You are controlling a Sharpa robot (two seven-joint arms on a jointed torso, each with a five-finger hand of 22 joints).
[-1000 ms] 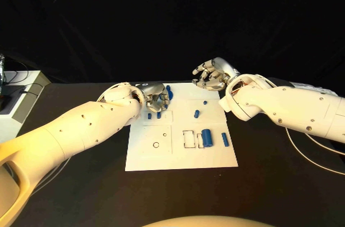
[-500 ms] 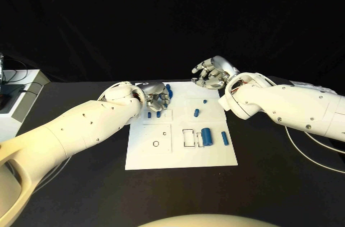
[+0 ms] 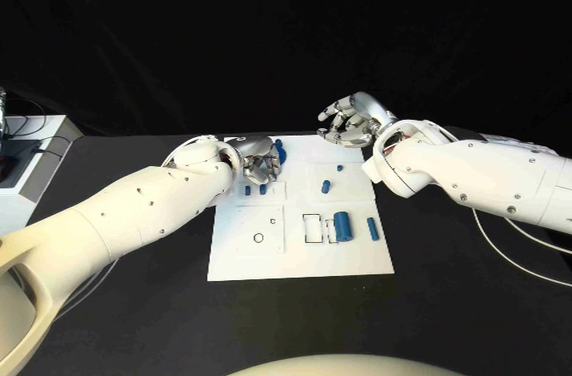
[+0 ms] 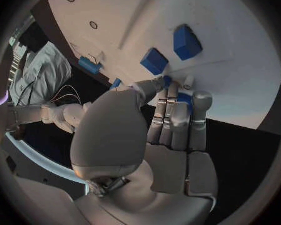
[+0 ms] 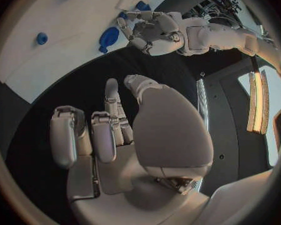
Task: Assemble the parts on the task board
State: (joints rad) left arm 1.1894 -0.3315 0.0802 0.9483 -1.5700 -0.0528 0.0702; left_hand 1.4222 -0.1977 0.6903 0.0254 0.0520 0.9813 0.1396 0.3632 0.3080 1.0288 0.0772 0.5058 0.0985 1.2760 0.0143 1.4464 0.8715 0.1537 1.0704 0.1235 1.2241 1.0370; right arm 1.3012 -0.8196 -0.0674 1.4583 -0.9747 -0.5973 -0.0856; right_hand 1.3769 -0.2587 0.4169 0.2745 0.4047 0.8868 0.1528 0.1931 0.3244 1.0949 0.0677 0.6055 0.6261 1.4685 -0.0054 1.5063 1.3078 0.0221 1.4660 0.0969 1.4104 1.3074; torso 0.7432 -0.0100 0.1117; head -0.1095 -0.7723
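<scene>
The white task board (image 3: 298,252) lies mid-table. My left hand (image 3: 256,161) hovers low over its far left corner. In the left wrist view its thumb and fingertips (image 4: 172,92) close in on a small blue piece. Two small blue blocks (image 4: 187,41) stand just beyond the fingers. My right hand (image 3: 352,121) hangs above the table past the board's far right corner, with its fingers apart and nothing in them. A blue cylinder (image 3: 343,226) and a blue bar (image 3: 373,230) lie near the board's right edge. Small blue pieces (image 3: 326,188) stand in the middle.
A white box (image 3: 30,165) sits at the table's left edge. A thin cable (image 3: 512,256) trails under my right arm. The board's near half shows a ring hole (image 3: 259,239) and rectangular slots (image 3: 312,230).
My left hand's fingers have drawn in slightly. The right hand has barely moved.
</scene>
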